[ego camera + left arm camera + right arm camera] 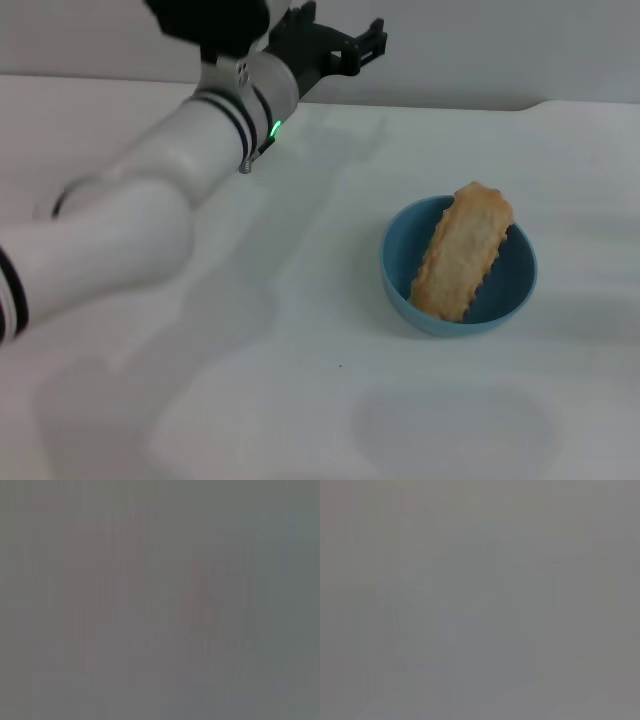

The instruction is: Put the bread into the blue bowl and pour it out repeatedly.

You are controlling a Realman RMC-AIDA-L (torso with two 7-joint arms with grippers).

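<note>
Upper centre of the head view: black left gripper (pixel 345 45) raised over the white table (pixel 300 400), touching nothing, finger spread impossible to tell. Right of centre: tan scalloped-edged toy bread loaf (pixel 462 252) lying tilted across the glossy round light-blue bowl (pixel 505 290), far end resting on the rim.

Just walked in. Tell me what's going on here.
Nothing is being held. The bread lies propped in the blue bowl, plain underside up, one end sticking over the far rim. The left gripper is raised at the table's far side, well away from the bowl. The right arm is out of sight.
</note>
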